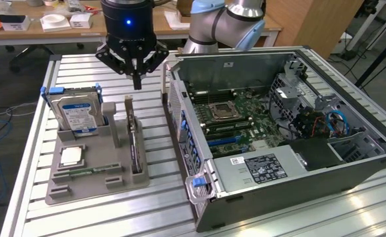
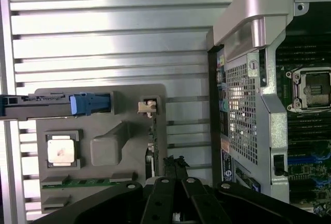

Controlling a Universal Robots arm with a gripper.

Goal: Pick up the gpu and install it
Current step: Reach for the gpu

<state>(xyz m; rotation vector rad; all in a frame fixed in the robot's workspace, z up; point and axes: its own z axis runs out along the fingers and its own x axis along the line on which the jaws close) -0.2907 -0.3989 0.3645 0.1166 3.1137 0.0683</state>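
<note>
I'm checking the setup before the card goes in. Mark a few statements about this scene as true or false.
1. The gpu stands on edge in the gray holder. True.
2. The gripper is holding the gpu. False: it is shut on nothing and hangs above the holder.
3. The computer case is open, with its motherboard showing. True.
4. The hard drive lies flat on the table. False: it stands upright in the holder.
</note>
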